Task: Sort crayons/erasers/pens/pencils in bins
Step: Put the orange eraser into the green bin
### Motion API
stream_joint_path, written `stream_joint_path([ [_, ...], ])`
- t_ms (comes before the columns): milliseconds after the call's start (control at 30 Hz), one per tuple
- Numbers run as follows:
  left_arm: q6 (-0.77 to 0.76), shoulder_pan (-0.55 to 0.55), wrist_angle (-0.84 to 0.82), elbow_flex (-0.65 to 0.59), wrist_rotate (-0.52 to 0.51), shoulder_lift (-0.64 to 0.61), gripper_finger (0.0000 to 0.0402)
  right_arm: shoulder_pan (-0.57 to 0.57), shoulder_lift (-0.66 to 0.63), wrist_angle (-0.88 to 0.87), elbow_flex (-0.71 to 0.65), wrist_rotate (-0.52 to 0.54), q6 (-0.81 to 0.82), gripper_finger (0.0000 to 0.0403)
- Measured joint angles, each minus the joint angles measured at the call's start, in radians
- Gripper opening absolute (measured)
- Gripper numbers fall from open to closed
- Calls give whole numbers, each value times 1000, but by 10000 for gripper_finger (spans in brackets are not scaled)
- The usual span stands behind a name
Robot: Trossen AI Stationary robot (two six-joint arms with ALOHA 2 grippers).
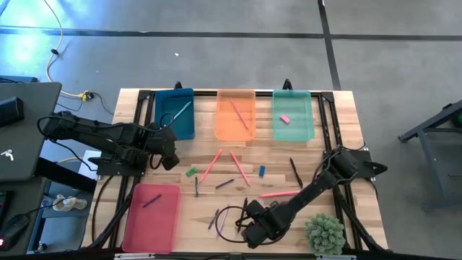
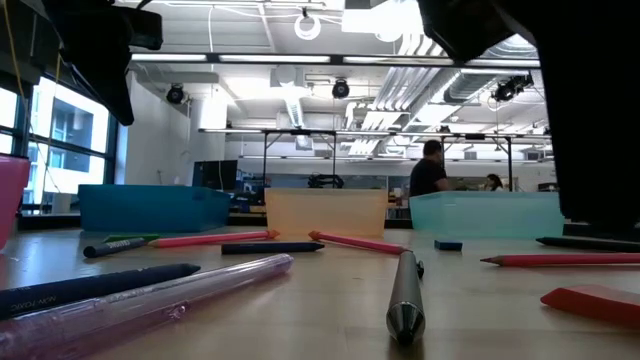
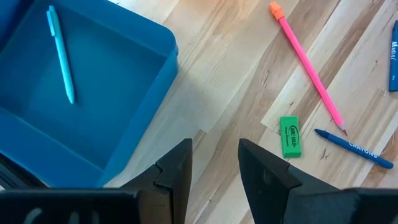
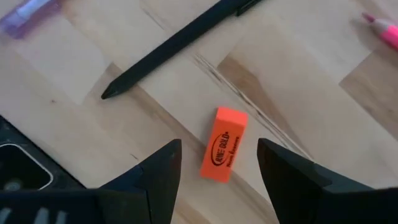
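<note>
From above: the wooden table (image 1: pixel 339 144) carries three bins along its far edge, the teal bin (image 1: pixel 174 113) with a light blue pen (image 1: pixel 177 113) in it, the orange bin (image 1: pixel 236 114) with a pink pencil (image 1: pixel 239 114) inside, and the mint bin (image 1: pixel 293 115) holding a pink eraser (image 1: pixel 284 118). The pink-red bin (image 1: pixel 151 217) sits at the near left with one dark stick in it. The left gripper (image 1: pixel 169 156) hangs just off the teal bin's near corner, with the green eraser (image 1: pixel 190 172) close by on the wood. The right gripper (image 1: pixel 253 232) is low at the near edge, beside a small green plant (image 1: pixel 324 232). A blue eraser (image 1: pixel 261 171) lies mid-table among scattered sticks.

Down at table level: a grey pen (image 2: pixel 404 297) points at us, a clear purple pen (image 2: pixel 150 305) lies left, and the three far bins line the back. A person stands in the room behind.

Left wrist: its fingers (image 3: pixel 177 174) are parted and hold nothing, above bare wood between the teal bin (image 3: pixel 146 106) and the green eraser (image 3: pixel 290 136). A pink pencil (image 3: pixel 307 63) and a blue crayon (image 3: pixel 353 148) lie beyond.

Right wrist: fingers (image 4: pixel 160 177) spread wide and empty, with an orange-red eraser (image 4: pixel 223 144) lying flat on the table between them, untouched. A black pen (image 4: pixel 168 51) lies past it.
</note>
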Motion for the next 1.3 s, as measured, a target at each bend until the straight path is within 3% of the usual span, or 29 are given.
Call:
stream_joint_path([
  [567,0,0,2,0,0,0,117,0,90,4,5,-58,25,200],
  [933,0,0,2,0,0,0,117,-4,95,-45,3,-66,61,133],
  [1300,0,0,1,0,0,0,117,-6,94,-127,2,-111,67,126],
])
